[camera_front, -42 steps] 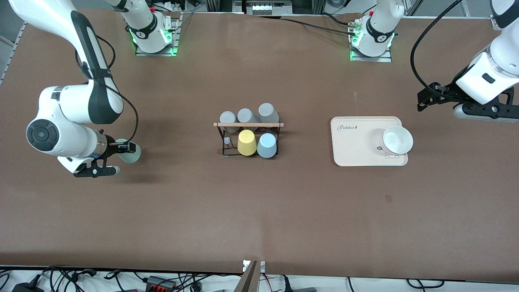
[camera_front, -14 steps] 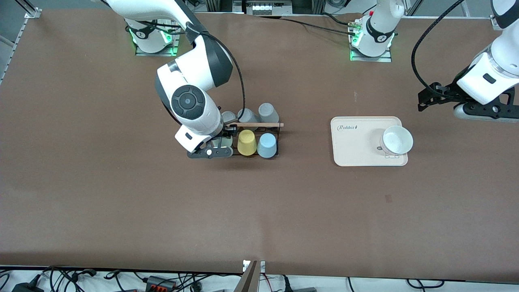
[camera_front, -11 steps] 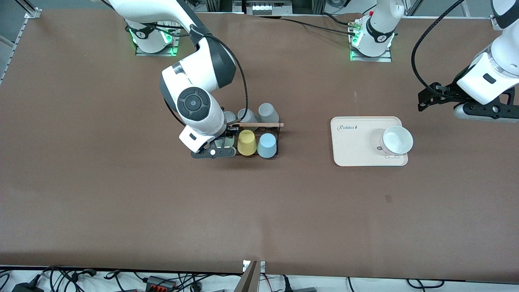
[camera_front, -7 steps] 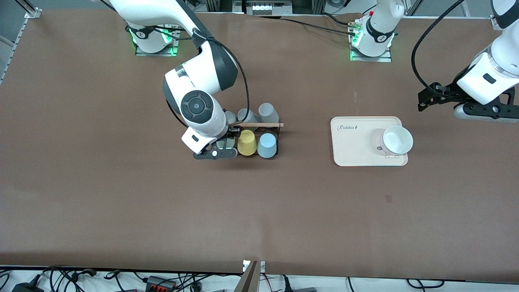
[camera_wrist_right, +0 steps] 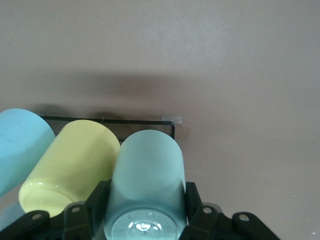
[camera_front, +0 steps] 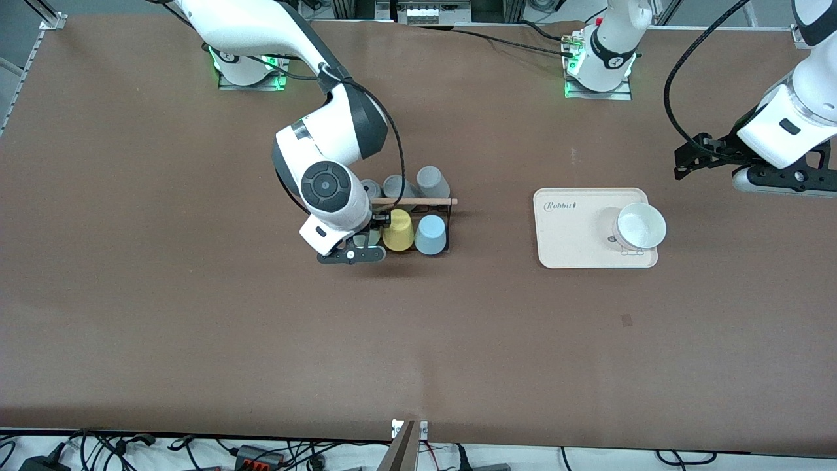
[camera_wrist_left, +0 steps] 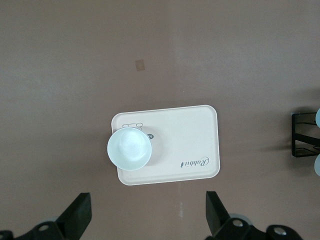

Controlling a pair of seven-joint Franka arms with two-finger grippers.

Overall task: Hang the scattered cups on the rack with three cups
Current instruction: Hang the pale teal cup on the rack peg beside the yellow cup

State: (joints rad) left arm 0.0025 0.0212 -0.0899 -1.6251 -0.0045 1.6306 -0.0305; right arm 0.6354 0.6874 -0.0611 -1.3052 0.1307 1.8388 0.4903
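The black wire rack (camera_front: 451, 210) with a pale wooden rod stands mid-table. A light blue cup (camera_front: 430, 234) and a yellow cup (camera_front: 397, 230) hang on its row nearer the camera, and three grey cups (camera_front: 394, 186) on the farther row. My right gripper (camera_front: 363, 244) is at the rack's end toward the right arm, beside the yellow cup. It is shut on the pale mint green cup (camera_wrist_right: 147, 175), which lies next to the yellow cup (camera_wrist_right: 70, 165) over the rack's wire (camera_wrist_right: 145, 120). My left gripper (camera_front: 752, 171) waits open and empty (camera_wrist_left: 145, 225) in the air at the left arm's end.
A cream tray (camera_front: 575, 242) with a white bowl (camera_front: 641, 226) on it lies between the rack and the left arm's end. It also shows in the left wrist view (camera_wrist_left: 190, 150). Cables lie along the table edge nearest the camera.
My right arm has carried the mint green cup from the right arm's end of the table to the rack and eased it in beside the yellow cup. The left arm has not moved.
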